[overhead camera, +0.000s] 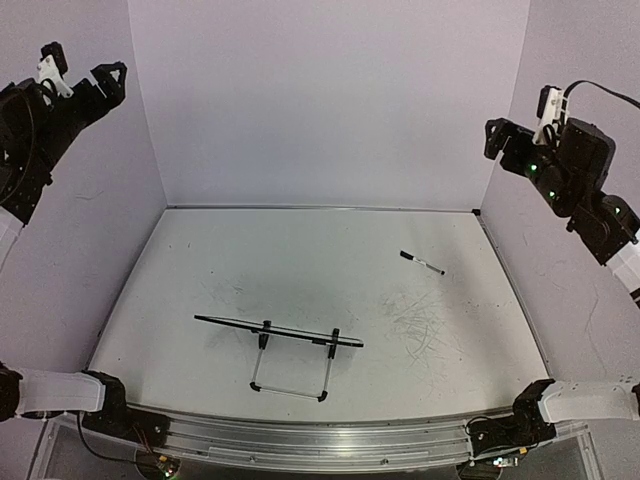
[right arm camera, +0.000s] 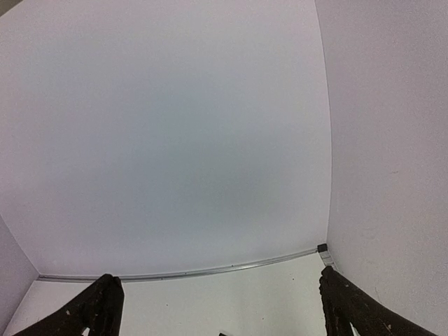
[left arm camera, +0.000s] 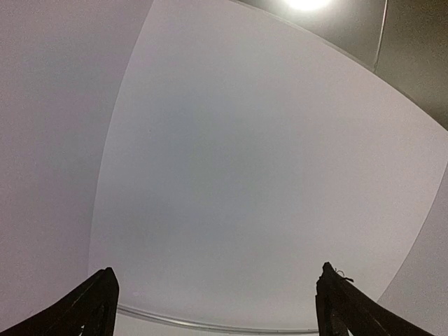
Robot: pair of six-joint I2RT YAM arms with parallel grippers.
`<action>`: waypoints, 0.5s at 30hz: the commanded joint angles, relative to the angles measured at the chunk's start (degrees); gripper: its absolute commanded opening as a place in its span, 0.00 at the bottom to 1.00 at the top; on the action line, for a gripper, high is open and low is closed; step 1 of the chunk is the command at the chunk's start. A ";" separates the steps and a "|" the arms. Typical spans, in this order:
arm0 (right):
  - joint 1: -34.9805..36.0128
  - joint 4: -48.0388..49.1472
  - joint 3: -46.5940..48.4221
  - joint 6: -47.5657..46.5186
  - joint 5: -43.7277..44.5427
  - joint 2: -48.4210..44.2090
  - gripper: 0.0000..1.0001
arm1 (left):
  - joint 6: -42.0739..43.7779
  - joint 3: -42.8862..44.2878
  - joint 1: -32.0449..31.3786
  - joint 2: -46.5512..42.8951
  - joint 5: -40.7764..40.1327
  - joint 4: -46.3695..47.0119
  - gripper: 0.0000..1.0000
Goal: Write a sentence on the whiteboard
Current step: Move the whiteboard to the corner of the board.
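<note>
Left end effector (left arm camera: 217, 308) is hanging high by the left side, spread wide and gripping nothing. Its black wedge-shaped fingers (left arm camera: 94, 308) are framing a plain matte wall (left arm camera: 224, 175) and a bright lamp (left arm camera: 306, 3) up top. Bench (overhead camera: 300, 250) is lying flat and white, smooth but scuffed, with a ribbed metal rail (overhead camera: 320, 440) running along its near edge. Board (overhead camera: 278, 332) is sitting left of centre, near the front. It is showing nearly edge-on as a thin black line sloping slightly down to the right, and its writing face is not showing. Two small black feet (overhead camera: 264, 340) are poking out under it, and a thin U-shaped wire stand (overhead camera: 290, 378) is reaching toward the rail. Faint grey scribbles (overhead camera: 420, 322) are smearing the bench right of the board. A slim marker (overhead camera: 422, 263), white barrel with black ends, is lying flat farther back, well apart from the board. Right end effector (right arm camera: 224, 308) is hanging high by the right side, likewise spread wide and empty, its dark scuffed fingers (right arm camera: 350, 308) pointing at the bench's far right corner.
</note>
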 commanded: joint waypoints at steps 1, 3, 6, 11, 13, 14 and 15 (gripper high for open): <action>-0.06 -2.84 1.83 1.93 1.71 2.01 0.98 | 0.41 1.33 0.04 1.84 2.78 -4.40 0.99; -0.09 -3.61 1.26 2.14 1.82 2.81 0.98 | 0.23 1.26 0.08 2.40 3.60 -5.91 0.99; -0.09 -3.74 -0.70 2.35 0.22 3.34 0.98 | -0.50 0.20 0.04 3.06 5.18 -7.73 0.99; -0.08 -3.89 -5.91 3.40 -3.89 3.33 0.98 | -2.59 -2.16 0.07 5.16 11.41 -11.77 0.99; -0.05 -4.97 -7.09 2.67 -6.69 3.73 0.98 | -3.89 -3.83 0.04 5.83 13.82 -12.52 0.99; -0.07 -5.49 -7.37 1.73 -9.29 4.12 0.98 | -4.31 -4.64 0.04 6.09 15.20 -12.90 0.99; -0.08 -5.91 -7.65 0.22 -11.72 4.37 0.98 | -5.15 -5.52 0.05 6.33 16.22 -13.17 0.99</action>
